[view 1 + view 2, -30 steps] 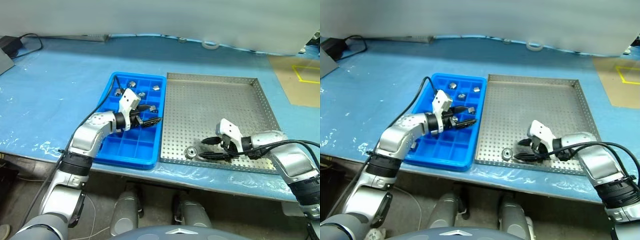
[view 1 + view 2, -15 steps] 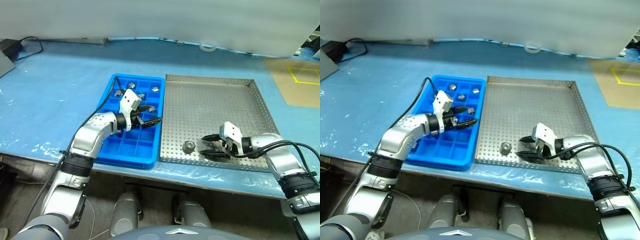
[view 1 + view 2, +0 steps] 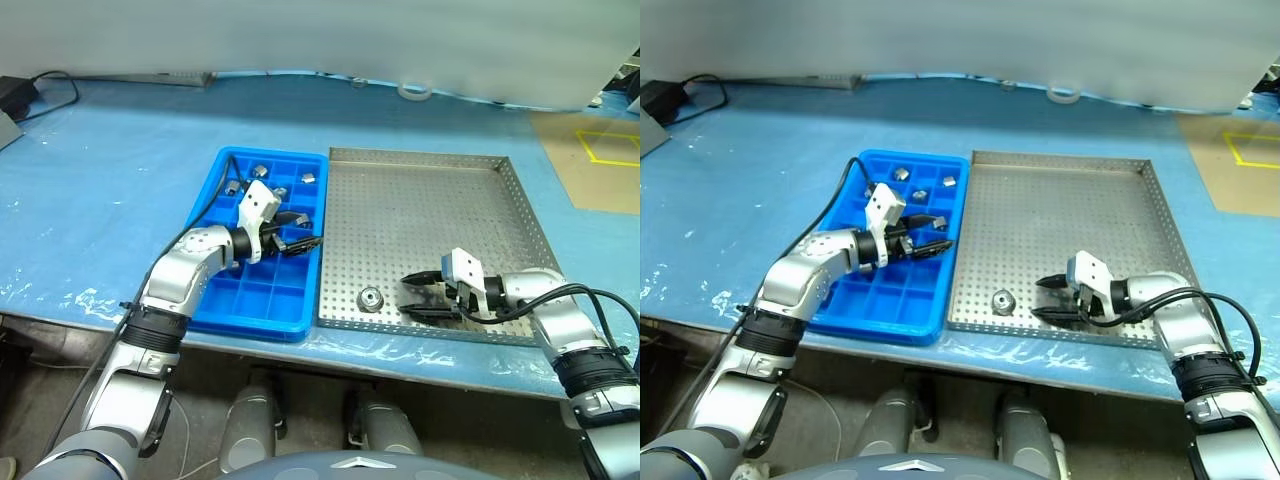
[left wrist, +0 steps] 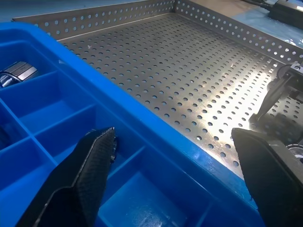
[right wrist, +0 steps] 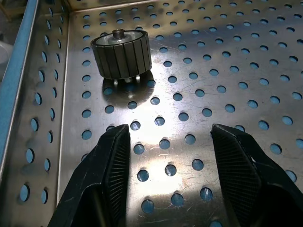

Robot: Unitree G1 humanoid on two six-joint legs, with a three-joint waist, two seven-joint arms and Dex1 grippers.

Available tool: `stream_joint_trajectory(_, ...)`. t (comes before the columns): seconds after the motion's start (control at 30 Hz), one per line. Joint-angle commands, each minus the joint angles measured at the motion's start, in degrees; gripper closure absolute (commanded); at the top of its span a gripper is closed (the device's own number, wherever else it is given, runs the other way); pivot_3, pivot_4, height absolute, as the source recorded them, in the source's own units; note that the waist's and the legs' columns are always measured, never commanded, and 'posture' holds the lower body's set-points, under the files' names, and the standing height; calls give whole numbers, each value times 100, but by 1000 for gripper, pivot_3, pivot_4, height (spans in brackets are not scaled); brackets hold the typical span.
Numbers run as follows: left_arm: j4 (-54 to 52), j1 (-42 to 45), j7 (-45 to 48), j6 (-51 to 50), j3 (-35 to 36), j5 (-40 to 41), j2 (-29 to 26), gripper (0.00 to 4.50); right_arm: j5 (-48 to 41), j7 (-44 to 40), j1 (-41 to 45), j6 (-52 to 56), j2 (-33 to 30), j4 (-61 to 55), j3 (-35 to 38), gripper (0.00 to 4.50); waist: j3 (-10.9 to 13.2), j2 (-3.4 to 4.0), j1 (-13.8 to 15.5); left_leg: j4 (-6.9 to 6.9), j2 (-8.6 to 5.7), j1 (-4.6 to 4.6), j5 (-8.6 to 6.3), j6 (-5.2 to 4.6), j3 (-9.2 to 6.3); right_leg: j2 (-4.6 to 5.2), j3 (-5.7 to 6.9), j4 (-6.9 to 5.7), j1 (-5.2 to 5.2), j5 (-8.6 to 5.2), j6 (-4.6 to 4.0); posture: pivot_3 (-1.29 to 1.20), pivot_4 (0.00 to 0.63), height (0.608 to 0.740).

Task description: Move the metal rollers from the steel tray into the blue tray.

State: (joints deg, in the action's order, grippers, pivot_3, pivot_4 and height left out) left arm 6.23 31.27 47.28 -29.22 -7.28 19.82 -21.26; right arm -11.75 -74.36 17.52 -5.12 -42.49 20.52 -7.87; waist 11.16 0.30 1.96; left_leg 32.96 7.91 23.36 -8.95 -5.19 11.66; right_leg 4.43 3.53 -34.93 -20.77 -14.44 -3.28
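One metal roller (image 3: 371, 298) stands on end near the front left corner of the steel tray (image 3: 440, 200). My right gripper (image 3: 407, 296) lies low on the steel tray just right of it, open and empty, pointing at the roller (image 5: 122, 53). Its fingers (image 5: 111, 175) do not touch the roller. My left gripper (image 3: 308, 231) hovers open and empty over the right side of the blue tray (image 3: 258, 300). Several rollers (image 3: 262, 170) sit in the blue tray's far compartments.
A tape roll (image 3: 413, 92) lies at the back of the pale blue table sheet. A dark device with a cable (image 3: 15, 88) sits at the far left. A brown board with yellow tape (image 3: 595, 160) is at the right. The table's front edge is close below both trays.
My right forearm has dropped lower and its gripper has rolled at the wrist. The roller now sits a little farther left of its fingertips. The left arm is still.
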Motion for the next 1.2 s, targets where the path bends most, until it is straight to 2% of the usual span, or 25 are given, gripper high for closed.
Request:
stream_joint_trajectory(0.03,-48,-28,40,130,60,-29,-12,327,-17,-280,-8,-295,22,210,25,1607,0,0,13,0,0,0,0,0,0,0,0,2,0,0,0,-150,150,740)
stream_joint_trajectory(0.53,-133,-94,32,129,72,-25,4,327,-253,-437,602,-1350,-50,1540,727,1607,2,3,25,1,-2,30,-3,-5,1,1,0,10,-24,0,0,-139,150,740)
stream_joint_trajectory(0.57,-144,-96,30,122,75,-21,9,327,-280,-404,638,-1248,-42,1400,760,1607,2,3,23,0,-2,34,-3,-5,1,0,0,9,-29,0,-1,-139,150,740)
stream_joint_trajectory(0.63,-159,-95,24,114,77,-15,21,327,-445,325,1181,744,103,-766,487,1607,16,25,-27,0,-2,42,-3,-6,1,0,1,7,-39,1,-1,-139,150,740)
stream_joint_trajectory(0.67,-164,-94,23,110,79,-15,27,327,-495,582,1357,1450,142,-1482,410,1607,23,39,-104,0,-1,52,0,-8,2,-1,0,1,-53,2,-2,-139,150,740)
stream_joint_trajectory(0.73,-169,-89,31,108,87,-16,45,327,-604,833,1478,2153,137,-2032,477,1607,23,40,-118,2,1,73,16,-15,7,-1,-9,-38,-104,7,-8,-139,150,740)
stream_joint_trajectory(0.83,-165,-75,40,102,98,-32,76,327,-1006,990,1504,2954,75,-2489,727,1607,13,21,37,-13,25,75,28,13,4,-12,13,-45,-113,2,-7,-139,150,740)
stream_joint_trajectory(0.9,-143,-46,38,97,97,-32,87,327,-1165,968,1466,3288,-35,-2757,779,1607,15,26,122,-29,32,75,28,41,3,-14,28,-24,-104,0,-5,-152,150,740)
stream_joint_trajectory(1.03,-155,-37,32,82,82,-33,107,327,-1077,908,1186,3420,-225,-2954,676,1607,16,28,137,-25,20,95,15,21,8,-9,20,3,-103,2,-5,-155,150,740)
stream_joint_trajectory(1.13,-183,-26,27,59,84,-25,123,327,-559,827,711,2981,-419,-2963,256,1607,15,26,123,-25,15,99,12,16,8,-4,20,6,-105,2,-5,-155,150,740)
stream_joint_trajectory(1.2,-189,-19,23,50,90,-25,126,327,-602,799,487,3037,-404,-3096,147,1607,15,26,104,-26,16,98,13,18,7,-4,21,6,-104,2,-5,-151,150,740)
